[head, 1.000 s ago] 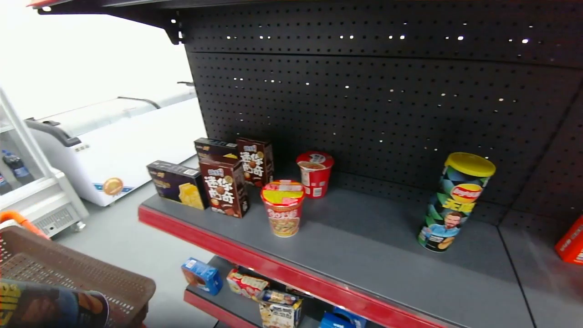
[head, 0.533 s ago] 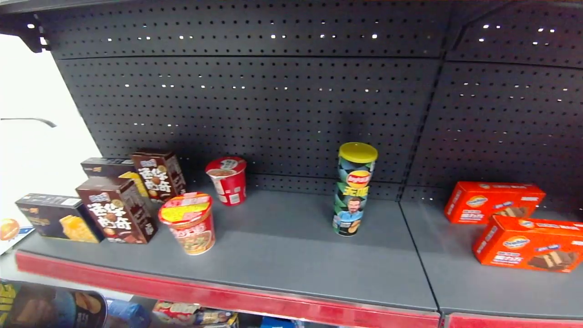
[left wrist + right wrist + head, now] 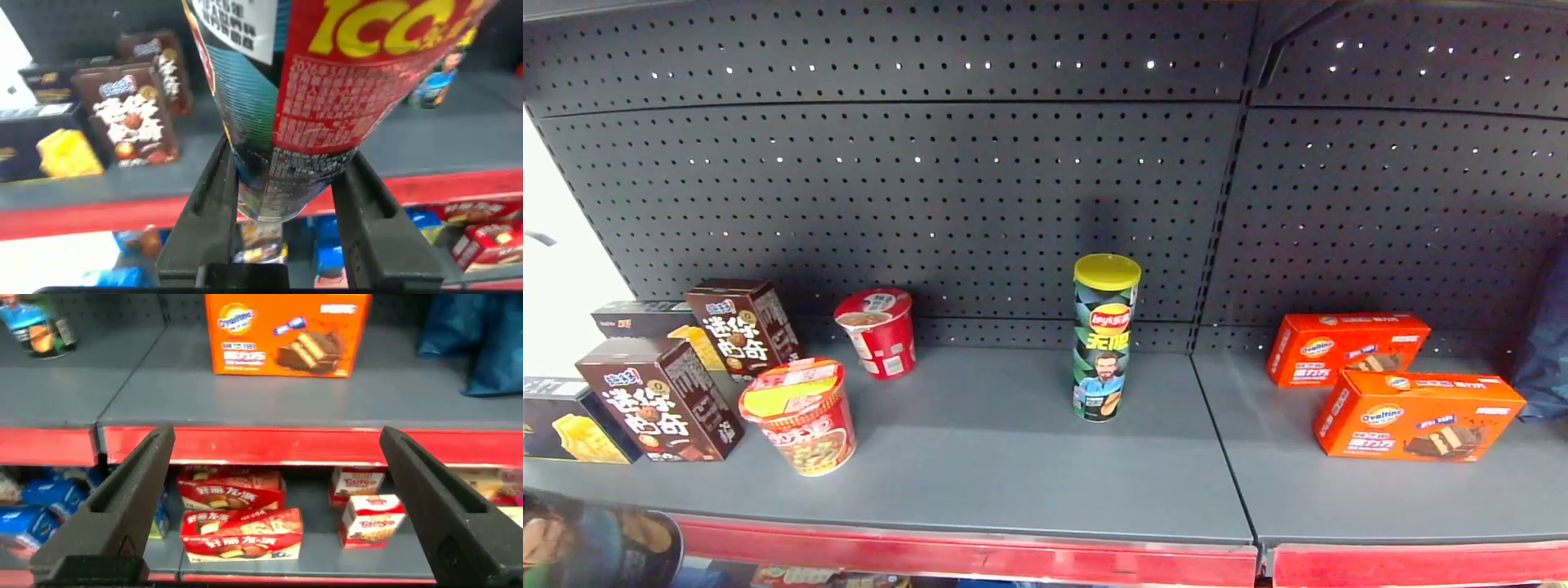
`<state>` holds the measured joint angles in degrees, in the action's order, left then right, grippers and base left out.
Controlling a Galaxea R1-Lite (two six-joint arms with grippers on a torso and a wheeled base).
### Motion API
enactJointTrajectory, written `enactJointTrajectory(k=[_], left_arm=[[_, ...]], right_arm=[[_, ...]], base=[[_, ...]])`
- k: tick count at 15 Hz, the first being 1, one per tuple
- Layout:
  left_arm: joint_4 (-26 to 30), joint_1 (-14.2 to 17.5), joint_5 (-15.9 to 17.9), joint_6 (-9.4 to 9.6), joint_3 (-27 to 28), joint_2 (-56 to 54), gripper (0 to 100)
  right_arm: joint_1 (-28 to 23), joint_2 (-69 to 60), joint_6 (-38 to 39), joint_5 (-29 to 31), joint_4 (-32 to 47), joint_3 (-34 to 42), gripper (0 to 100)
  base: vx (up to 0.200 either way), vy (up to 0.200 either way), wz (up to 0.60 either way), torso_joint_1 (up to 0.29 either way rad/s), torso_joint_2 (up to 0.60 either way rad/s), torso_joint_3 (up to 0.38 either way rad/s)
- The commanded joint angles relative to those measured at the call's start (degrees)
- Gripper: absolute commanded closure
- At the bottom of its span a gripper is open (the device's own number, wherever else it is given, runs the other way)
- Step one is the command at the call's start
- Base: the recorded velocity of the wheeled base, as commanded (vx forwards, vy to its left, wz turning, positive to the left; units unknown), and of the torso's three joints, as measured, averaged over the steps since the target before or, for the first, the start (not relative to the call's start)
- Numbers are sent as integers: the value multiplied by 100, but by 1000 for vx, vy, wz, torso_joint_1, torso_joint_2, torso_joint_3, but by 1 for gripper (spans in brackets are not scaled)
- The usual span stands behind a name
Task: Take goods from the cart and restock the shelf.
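Red-and-teal cardboard chip tube (image 3: 327,82): clamped near its end in left tool (image 3: 288,155), facing grey metal shelf (image 3: 1013,465).
Handling: likely light, slick, crushable; hold mid-body.
Right tool (image 3: 278,439): wide open, empty.

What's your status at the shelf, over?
Left gripper shut on chip can. Right gripper open, holding nothing. Gap on shelf between front noodle cup and standing can, nothing blocking.

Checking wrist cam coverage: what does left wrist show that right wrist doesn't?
Left wrist: left gripper shut on the held can, brown boxes on the shelf behind. Right wrist: open right gripper, orange box on the shelf, red boxes on the lower shelf. Both: the shelf's red edge and the standing can.
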<state>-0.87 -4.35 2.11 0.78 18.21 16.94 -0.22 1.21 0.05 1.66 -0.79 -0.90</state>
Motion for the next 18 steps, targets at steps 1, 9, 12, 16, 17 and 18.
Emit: enactJointTrajectory(k=[1, 9, 12, 16, 17, 18], left_arm=[[192, -4, -149, 27, 420, -7, 100], [324, -83, -105, -166, 235, 98, 100], [324, -92, 18, -438, 174, 98, 100], [315, -119, 114, -535, 174, 72, 100], [324, -180, 149, -535, 156, 63, 100], [324, -215, 149, -535, 147, 63, 100]], right_arm=[[268, 2841, -14, -60, -1028, -1536, 0], [1929, 6612, -567, -1572, -1828, -4014, 0], [1850, 8080, -1112, -2011, -2672, -4788, 0], [1964, 9284, -1200, -2609, -2804, -5737, 0], [1982, 9459, -1297, -2803, -2698, -5807, 0], [2026, 9556, -1367, -2996, -2637, -5807, 0]], base=[[0, 0, 0, 0, 0, 0], [0, 0, 0, 0, 0, 0], [0, 0, 0, 0, 0, 0], [0, 0, 0, 0, 0, 0], [0, 0, 0, 0, 0, 0], [0, 0, 0, 0, 0, 0]])
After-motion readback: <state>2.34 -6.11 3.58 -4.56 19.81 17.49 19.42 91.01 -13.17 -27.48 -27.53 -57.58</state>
